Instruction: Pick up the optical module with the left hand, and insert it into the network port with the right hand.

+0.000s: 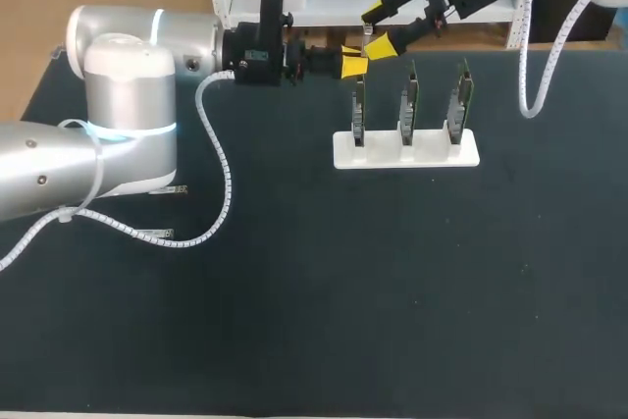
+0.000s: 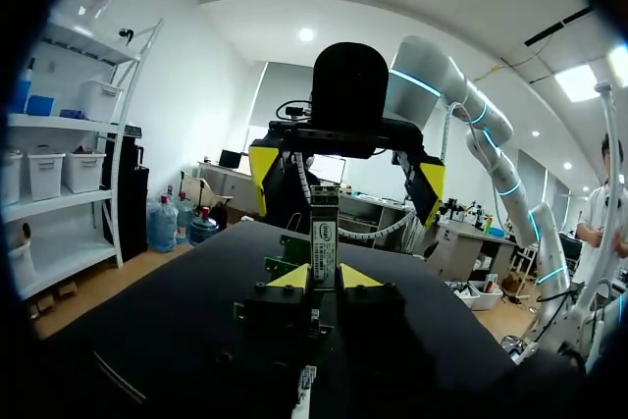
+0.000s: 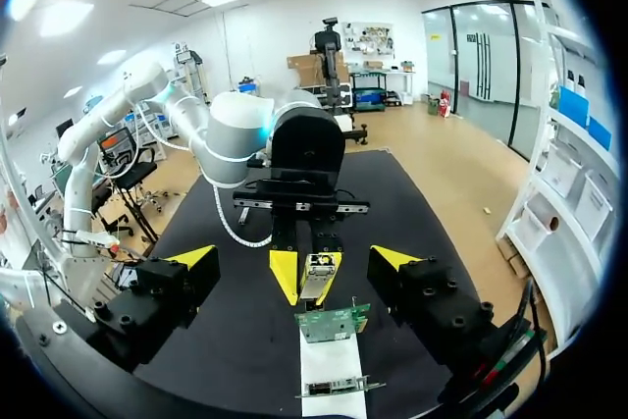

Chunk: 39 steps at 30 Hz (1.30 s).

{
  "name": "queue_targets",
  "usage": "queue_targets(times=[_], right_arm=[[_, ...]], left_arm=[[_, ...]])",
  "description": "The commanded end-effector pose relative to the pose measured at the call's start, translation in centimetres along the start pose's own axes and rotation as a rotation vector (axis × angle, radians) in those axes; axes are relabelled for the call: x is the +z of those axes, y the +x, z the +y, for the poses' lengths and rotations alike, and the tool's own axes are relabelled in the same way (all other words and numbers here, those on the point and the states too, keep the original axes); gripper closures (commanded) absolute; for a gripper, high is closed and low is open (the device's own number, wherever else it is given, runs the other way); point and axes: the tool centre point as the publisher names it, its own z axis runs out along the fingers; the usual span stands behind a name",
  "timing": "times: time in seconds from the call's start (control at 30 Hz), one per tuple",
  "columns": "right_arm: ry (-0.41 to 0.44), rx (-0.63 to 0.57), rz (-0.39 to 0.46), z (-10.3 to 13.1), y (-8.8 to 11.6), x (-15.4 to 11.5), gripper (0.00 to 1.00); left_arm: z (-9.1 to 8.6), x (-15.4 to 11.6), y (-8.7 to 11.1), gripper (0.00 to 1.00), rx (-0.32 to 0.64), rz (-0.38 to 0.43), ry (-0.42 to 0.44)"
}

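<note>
Left gripper [image 1: 353, 60]: clenched on the optical module [image 2: 323, 237], which projects past its yellow tips above the far part of the black table [image 1: 314, 301].
Right gripper [image 1: 377, 30]: released, fingers spread wide, facing the module's free end and not touching it (both wrist views agree).
White stand [image 1: 432, 156]: near both grippers, on the table, carrying three upright circuit boards [image 1: 407, 105] in a row.

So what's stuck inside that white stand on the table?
Three green circuit boards stand upright in the white stand, one per slot. Their bottom edges are hidden inside the slots, so how they are seated cannot be seen.
</note>
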Motion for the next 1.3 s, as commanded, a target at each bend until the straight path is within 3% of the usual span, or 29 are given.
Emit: queue_targets(times=[0.03, 0.8, 0.83, 0.87, 0.9, 1.3], right_arm=[[-0.003, 0.003, 0.001, -0.14, -0.09, 0.27, 0.00], [0.030, 0.013, 0.002, -0.14, 0.02, 0.31, 0.00], [0.031, 0.013, 0.001, -0.15, -0.01, 0.31, 0.38], [0.032, 0.013, 0.001, -0.15, -0.02, 0.30, 0.64], [0.037, 0.013, 0.002, -0.16, -0.03, 0.29, 1.00], [0.041, 0.011, 0.011, -0.25, 0.12, 0.07, 1.00]], left_arm=[[-0.15, 0.02, 0.08, 1.00, 0.002, -0.003, -0.005], [-0.15, 0.02, 0.08, 1.00, 0.002, -0.003, -0.005], [-0.15, 0.02, 0.08, 1.00, 0.002, -0.003, -0.005], [-0.15, 0.02, 0.08, 1.00, 0.002, -0.003, -0.005], [-0.15, 0.02, 0.08, 1.00, 0.002, -0.003, -0.005], [-0.15, 0.02, 0.08, 1.00, 0.002, -0.003, -0.005]])
